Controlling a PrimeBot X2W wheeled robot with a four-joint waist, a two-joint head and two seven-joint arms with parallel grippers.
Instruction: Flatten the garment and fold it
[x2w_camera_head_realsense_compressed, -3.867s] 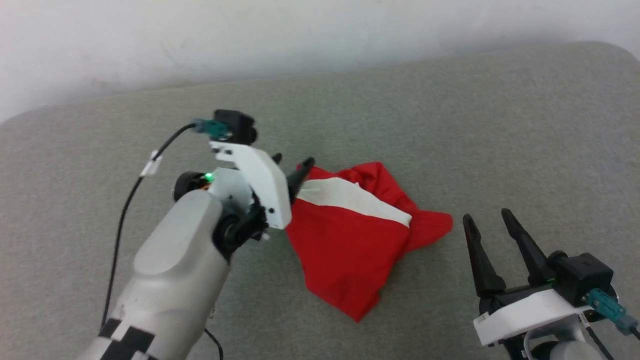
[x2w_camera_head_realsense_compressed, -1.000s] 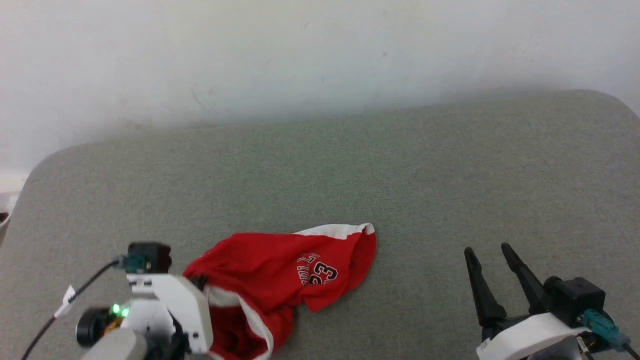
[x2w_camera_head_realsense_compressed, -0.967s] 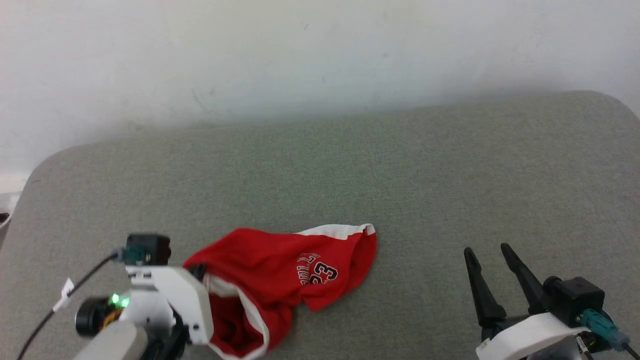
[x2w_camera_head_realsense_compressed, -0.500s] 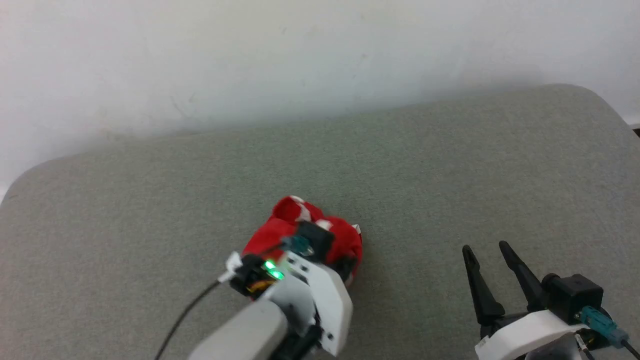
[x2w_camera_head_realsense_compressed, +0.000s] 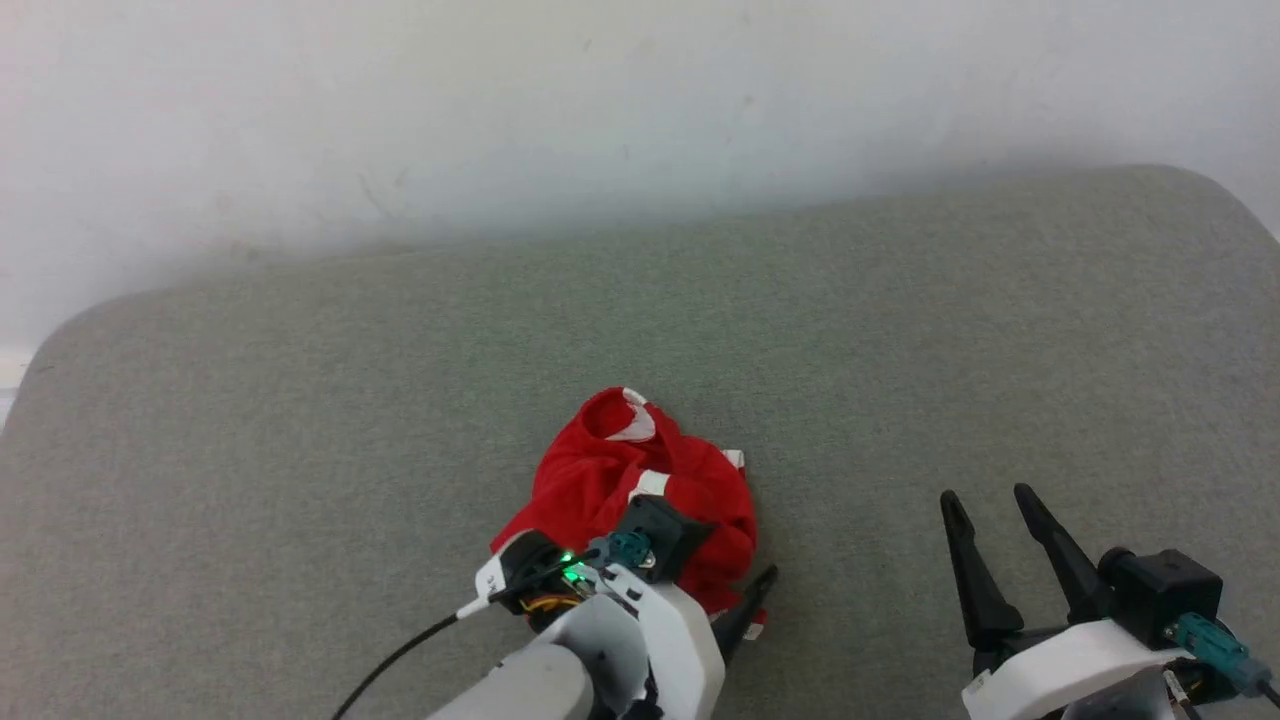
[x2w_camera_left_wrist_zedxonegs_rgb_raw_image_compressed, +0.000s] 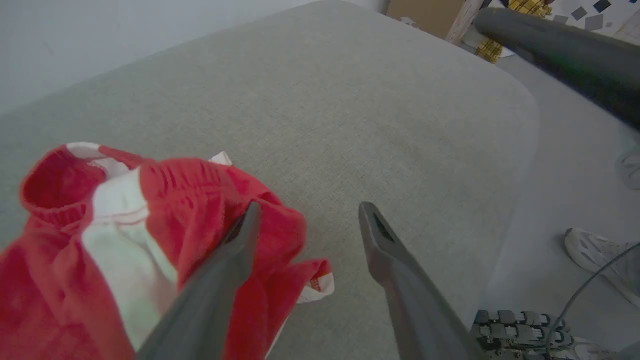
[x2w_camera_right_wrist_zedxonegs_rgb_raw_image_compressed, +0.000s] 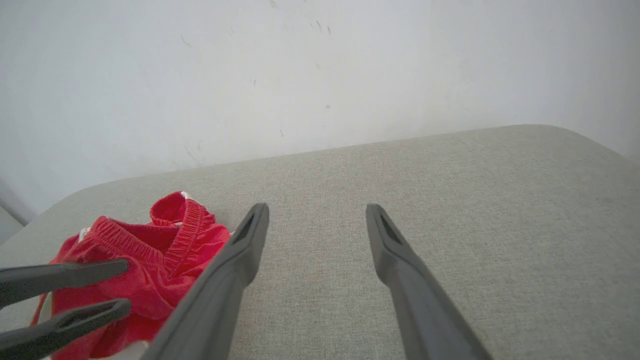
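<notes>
The red garment (x2w_camera_head_realsense_compressed: 640, 490) lies bunched in a heap on the grey padded surface, with its white trim and elastic waistband showing. My left gripper (x2w_camera_head_realsense_compressed: 742, 592) sits at the heap's near right edge. In the left wrist view, my left gripper (x2w_camera_left_wrist_zedxonegs_rgb_raw_image_compressed: 307, 210) is open, with one finger over the garment (x2w_camera_left_wrist_zedxonegs_rgb_raw_image_compressed: 150, 215) and the other over bare surface. Off to the right, my right gripper (x2w_camera_head_realsense_compressed: 985, 495) hovers open and holds nothing. The right wrist view shows my right gripper (x2w_camera_right_wrist_zedxonegs_rgb_raw_image_compressed: 316, 207) open, the garment (x2w_camera_right_wrist_zedxonegs_rgb_raw_image_compressed: 165, 240) at the left, and my left gripper (x2w_camera_right_wrist_zedxonegs_rgb_raw_image_compressed: 120, 286) beside it.
The grey padded surface (x2w_camera_head_realsense_compressed: 900, 330) runs back to a white wall (x2w_camera_head_realsense_compressed: 640, 100) and curves off at its right corner. Past that edge, the left wrist view shows floor, a person's shoe (x2w_camera_left_wrist_zedxonegs_rgb_raw_image_compressed: 595, 250) and a cardboard box (x2w_camera_left_wrist_zedxonegs_rgb_raw_image_compressed: 425, 10), with a finger of my right gripper nearer the camera.
A second ago my left gripper held the garment stretched out at the left. It has carried it right, let it go in a heap and drawn back. The right gripper has stayed put.
</notes>
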